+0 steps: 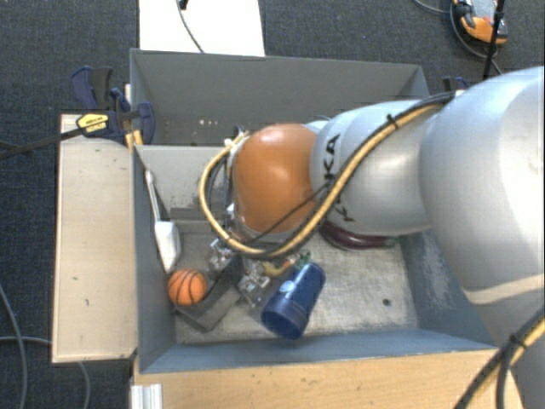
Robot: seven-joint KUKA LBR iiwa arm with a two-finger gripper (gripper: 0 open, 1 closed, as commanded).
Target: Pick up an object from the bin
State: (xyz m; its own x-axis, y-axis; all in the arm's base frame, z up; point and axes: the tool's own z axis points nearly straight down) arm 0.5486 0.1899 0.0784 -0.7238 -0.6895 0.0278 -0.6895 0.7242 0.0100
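Note:
My gripper hangs low in the front left part of the bin, under the arm's orange cover. Just left of it lies a small orange ball with dark seams. A dark grey flat piece lies below the gripper, against the ball. To the gripper's right a blue cup lies on its side, mouth toward the front wall. I see nothing held in the gripper.
A white tool with a long thin handle leans on the bin's left wall. A dark red thing peeks out under the arm at the right. The arm covers the bin's middle and right.

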